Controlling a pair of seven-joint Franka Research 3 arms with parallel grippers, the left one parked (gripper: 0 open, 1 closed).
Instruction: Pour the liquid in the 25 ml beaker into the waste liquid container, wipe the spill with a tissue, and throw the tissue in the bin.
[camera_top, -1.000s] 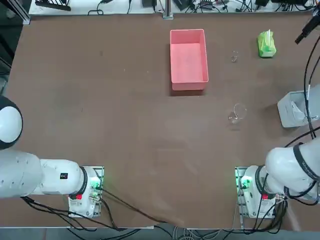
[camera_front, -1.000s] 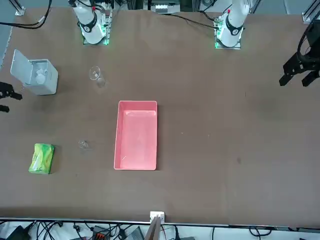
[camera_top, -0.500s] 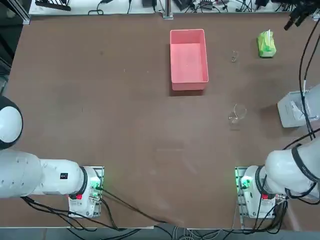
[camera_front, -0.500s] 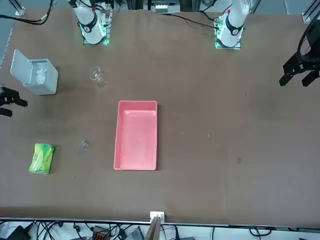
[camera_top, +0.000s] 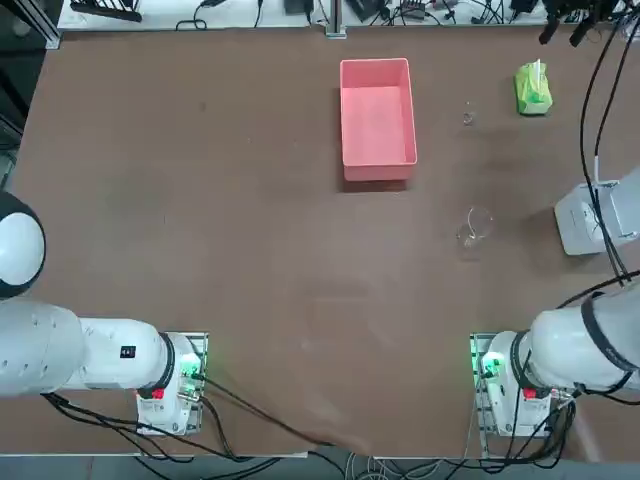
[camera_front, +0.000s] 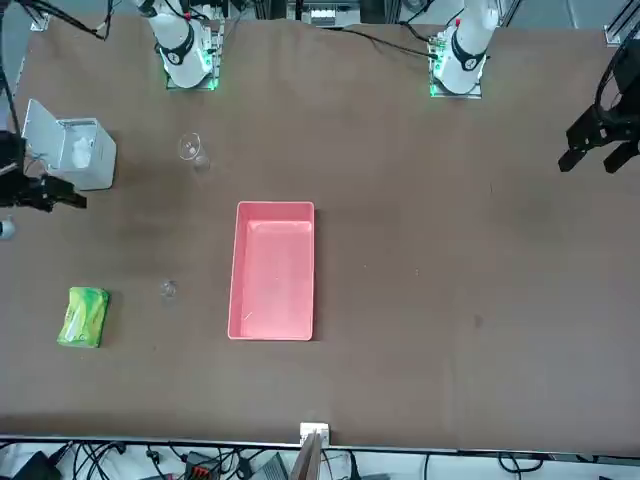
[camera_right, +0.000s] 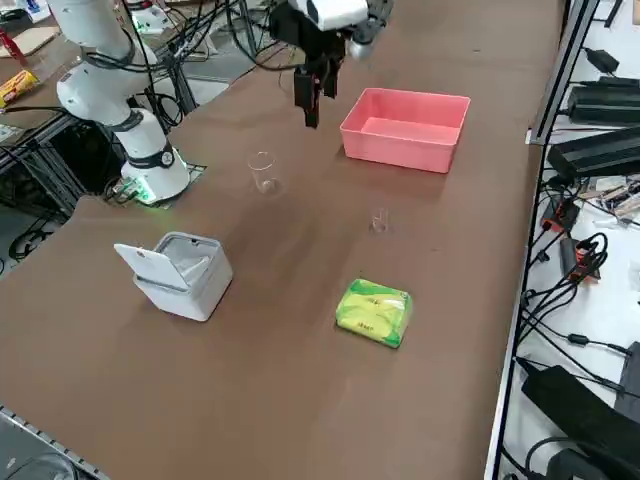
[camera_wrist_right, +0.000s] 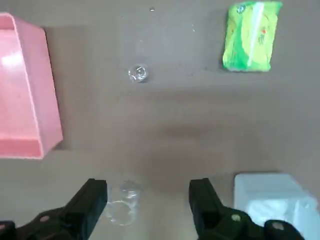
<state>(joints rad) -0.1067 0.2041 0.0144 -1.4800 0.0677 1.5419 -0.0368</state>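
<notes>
brown table (camera_top: 200, 200), pink tub (camera_top: 377, 120), cables (camera_right: 590, 250) alongside, claw (camera_right: 310, 95) spread, aloft

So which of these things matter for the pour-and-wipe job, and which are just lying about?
Job: small beaker; pink tub; green tissue pack; white bin; right pincer, open, in the air above the large glass.
Lying about: the large glass, probably.
</notes>
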